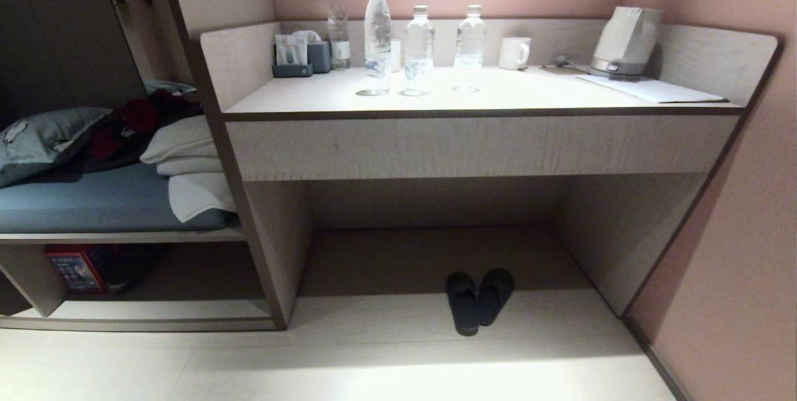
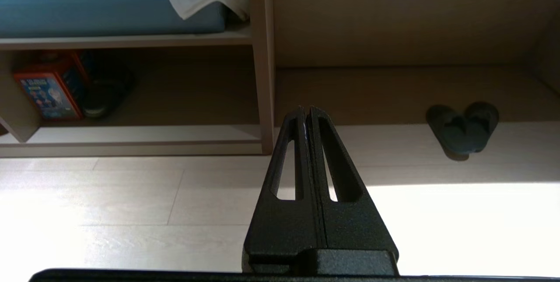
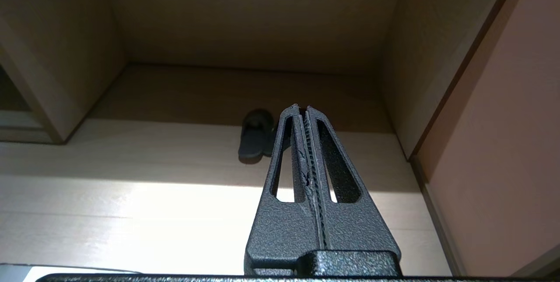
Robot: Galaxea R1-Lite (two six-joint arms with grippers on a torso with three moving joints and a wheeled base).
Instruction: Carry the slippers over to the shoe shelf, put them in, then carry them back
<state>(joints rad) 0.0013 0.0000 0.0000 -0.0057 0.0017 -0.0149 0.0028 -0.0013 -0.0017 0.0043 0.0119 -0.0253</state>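
Below, the slippers [image 1: 478, 300] are lying together under the desk [image 1: 479, 146]. Left gripper [image 2: 306, 109] and right gripper [image 3: 302, 107] are hanging clamped together, empty.

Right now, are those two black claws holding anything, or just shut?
Left gripper: shut, holding nothing.
Right gripper: shut, holding nothing.
The slippers lie on the floor under the desk, untouched.

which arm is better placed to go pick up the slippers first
Right, probably. The slippers lie on the floor at the desk recess, right of centre in the head view. The right hand points almost at them; from the left hand they sit off to one side. Both hands are shut.
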